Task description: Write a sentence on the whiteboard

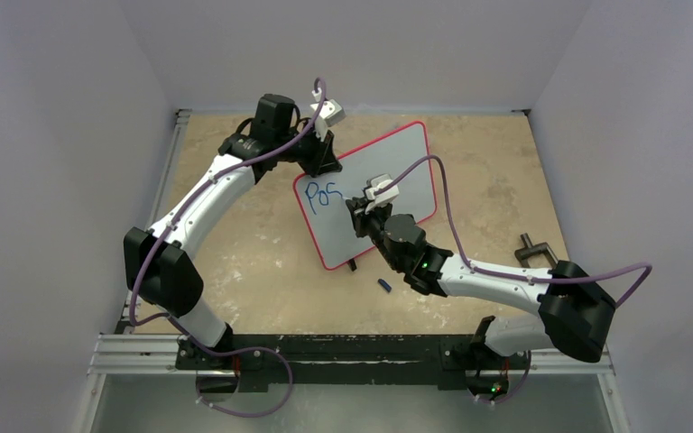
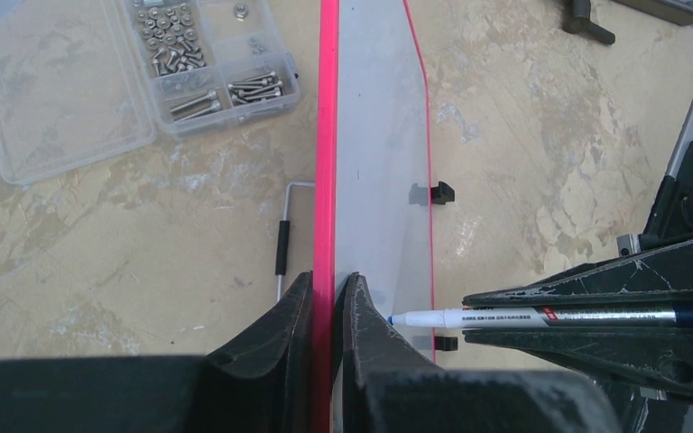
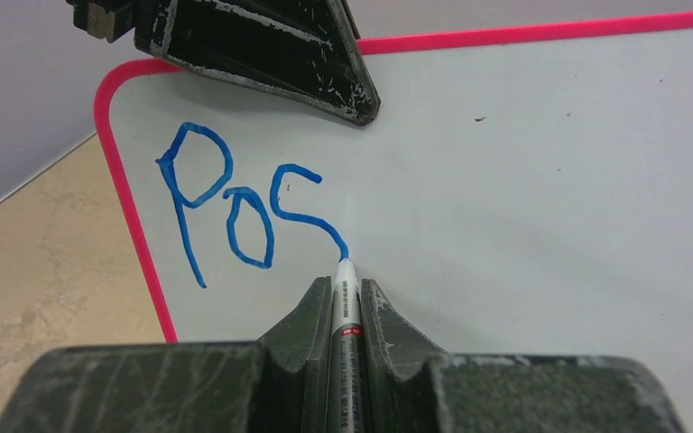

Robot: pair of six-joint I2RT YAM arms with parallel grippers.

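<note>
Whiteboard lies straight ahead of your right end effector, which grasps the pen; free space runs rightward. Left end effector clamps its edge.

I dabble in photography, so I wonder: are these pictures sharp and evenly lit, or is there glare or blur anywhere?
Top view: soft, even light, no glare on the board. Right wrist view: blue letters crisp, the marker faintly mirrored in the gloss. Left wrist view: left claw dark and a bit soft up close, table sharp.
</note>
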